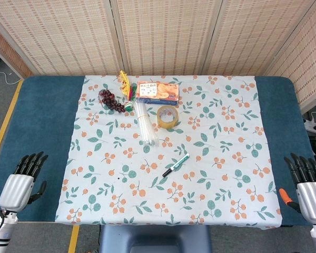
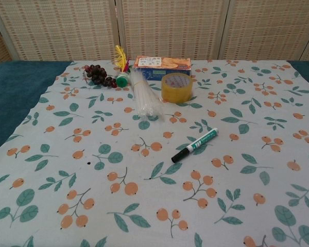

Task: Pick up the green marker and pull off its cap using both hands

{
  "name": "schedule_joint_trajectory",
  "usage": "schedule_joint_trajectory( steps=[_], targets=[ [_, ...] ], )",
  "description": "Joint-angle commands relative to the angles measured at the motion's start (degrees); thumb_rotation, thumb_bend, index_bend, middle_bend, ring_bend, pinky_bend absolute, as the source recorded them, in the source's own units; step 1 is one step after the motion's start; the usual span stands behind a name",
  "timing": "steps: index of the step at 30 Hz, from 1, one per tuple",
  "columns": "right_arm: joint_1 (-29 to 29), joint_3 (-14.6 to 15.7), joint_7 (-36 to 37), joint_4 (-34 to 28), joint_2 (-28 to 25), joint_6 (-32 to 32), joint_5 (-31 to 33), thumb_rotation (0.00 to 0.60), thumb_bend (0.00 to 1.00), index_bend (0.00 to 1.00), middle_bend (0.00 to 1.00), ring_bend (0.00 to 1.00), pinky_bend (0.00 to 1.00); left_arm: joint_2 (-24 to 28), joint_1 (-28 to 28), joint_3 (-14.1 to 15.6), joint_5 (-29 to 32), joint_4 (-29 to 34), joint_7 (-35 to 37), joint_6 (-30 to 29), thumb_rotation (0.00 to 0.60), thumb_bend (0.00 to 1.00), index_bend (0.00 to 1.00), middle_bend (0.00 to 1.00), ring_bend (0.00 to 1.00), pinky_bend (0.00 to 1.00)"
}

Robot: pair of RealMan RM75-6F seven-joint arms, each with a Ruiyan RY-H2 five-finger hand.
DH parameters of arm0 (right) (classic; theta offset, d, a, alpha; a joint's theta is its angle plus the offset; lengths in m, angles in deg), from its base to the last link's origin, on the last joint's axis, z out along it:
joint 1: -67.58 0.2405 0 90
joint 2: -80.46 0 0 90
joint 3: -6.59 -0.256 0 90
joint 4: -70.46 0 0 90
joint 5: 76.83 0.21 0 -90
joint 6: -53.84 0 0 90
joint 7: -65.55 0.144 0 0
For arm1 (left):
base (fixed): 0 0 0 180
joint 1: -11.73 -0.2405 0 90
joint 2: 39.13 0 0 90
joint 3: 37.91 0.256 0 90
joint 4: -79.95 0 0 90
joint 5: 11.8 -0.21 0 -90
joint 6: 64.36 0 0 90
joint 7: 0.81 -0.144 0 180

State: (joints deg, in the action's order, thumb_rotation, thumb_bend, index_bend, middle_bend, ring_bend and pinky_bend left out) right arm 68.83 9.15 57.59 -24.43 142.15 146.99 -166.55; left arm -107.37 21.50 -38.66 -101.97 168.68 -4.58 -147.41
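The green marker [image 1: 176, 165] [image 2: 194, 145] lies on the floral cloth near the table's middle, white-bodied with green lettering and a black cap pointing toward the near left. My left hand [image 1: 22, 182] hovers at the near left table edge, fingers apart and holding nothing. At the near right edge my right hand [image 1: 308, 185] is also spread and empty. Both hands are far from the marker. Neither hand shows in the chest view.
Behind the marker sit a roll of yellow tape [image 1: 167, 116], a bundle of clear straws [image 1: 146, 123], a snack box [image 1: 158, 91], dark grapes [image 1: 110, 99] and a yellow-feathered shuttlecock [image 1: 126, 84]. The cloth [image 1: 221, 174] covers a blue table [image 1: 39, 116].
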Motion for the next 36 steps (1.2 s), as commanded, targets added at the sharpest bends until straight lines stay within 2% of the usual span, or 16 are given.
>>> schedule_joint_trajectory(
  steps=[1, 6, 9, 10, 11, 13, 16, 18, 21, 25, 36],
  targets=[
    [0.1, 0.3, -0.4, 0.6, 0.8, -0.3, -1.8, 0.6, 0.18, 0.0, 0.0, 0.0, 0.0, 0.1, 0.1, 0.2, 0.5, 0.2, -0.6, 0.8, 0.6, 0.48, 0.0, 0.0, 0.0, 0.08],
    [2.1, 0.7, -2.7, 1.6, 3.8, -2.8, -6.2, 0.6, 0.18, 0.0, 0.0, 0.0, 0.0, 0.0, 0.4, 0.1, 0.4, 0.4, -0.4, 1.2, 0.6, 0.48, 0.0, 0.0, 0.0, 0.08],
    [2.6, 0.7, -3.1, 1.5, 4.0, -3.7, -6.4, 0.6, 0.18, 0.0, 0.0, 0.0, 0.0, 0.0, 0.5, 0.1, 0.5, 0.4, -0.3, 1.3, 0.6, 0.48, 0.0, 0.0, 0.0, 0.08],
    [4.2, 0.6, -4.1, 1.3, 4.6, -5.6, -7.8, 0.6, 0.18, 0.0, 0.01, 0.0, 0.0, 0.1, 0.5, 0.0, 0.6, 0.4, 0.0, 1.4, 0.6, 0.48, 0.0, 0.0, 0.0, 0.08],
    [11.0, -0.5, -9.1, 1.3, 7.3, -14.1, -11.7, 0.6, 0.18, 0.0, 0.02, 0.0, 0.0, 0.2, 0.8, -0.2, 0.5, 0.4, 0.6, 1.5, 0.6, 0.48, 0.0, 0.0, 0.0, 0.08],
    [16.4, -3.1, -12.8, 0.8, 10.2, -23.5, -8.6, 0.6, 0.18, 0.0, 0.04, 0.0, 0.0, 0.4, 0.9, -0.1, 0.4, 0.4, 1.3, 1.6, 0.6, 0.48, 0.0, 0.0, 0.0, 0.08],
    [21.8, -6.2, -16.1, 1.8, 14.3, -30.8, -5.7, 0.6, 0.18, 0.05, 0.1, 0.0, 0.0, 0.8, 0.8, -0.1, 0.4, 0.4, 2.1, 1.5, 0.6, 0.48, 0.0, 0.0, 0.0, 0.08],
    [24.8, -7.6, -17.6, 4.2, 17.5, -34.0, -5.2, 0.6, 0.18, 0.1, 0.15, 0.0, 0.0, 1.1, 0.7, -0.1, 0.9, 0.2, 2.5, 1.6, 0.6, 0.48, 0.0, 0.0, 0.0, 0.08],
    [28.4, -8.7, -18.2, 6.8, 21.5, -38.5, -3.4, 0.6, 0.18, 0.12, 0.18, 0.0, 0.0, 1.4, 0.7, -0.2, 1.4, 0.2, 3.0, 1.9, 0.6, 0.48, 0.0, 0.0, 0.0, 0.08],
    [31.4, -9.2, -20.4, 9.0, 25.2, -41.7, -1.8, 0.6, 0.18, 0.13, 0.18, 0.0, 0.0, 1.7, 0.4, -0.2, 1.3, 0.4, 3.3, 1.3, 0.6, 0.48, 0.0, 0.0, 0.0, 0.08],
    [35.3, -10.0, -24.0, 16.8, 32.0, -43.6, 2.6, 0.6, 0.21, 0.23, 0.21, 0.0, 0.0, 2.0, 0.3, -0.2, 1.8, 0.4, 3.6, 1.7, 0.6, 0.48, 0.0, 0.0, 0.0, 0.08]
  ],
)
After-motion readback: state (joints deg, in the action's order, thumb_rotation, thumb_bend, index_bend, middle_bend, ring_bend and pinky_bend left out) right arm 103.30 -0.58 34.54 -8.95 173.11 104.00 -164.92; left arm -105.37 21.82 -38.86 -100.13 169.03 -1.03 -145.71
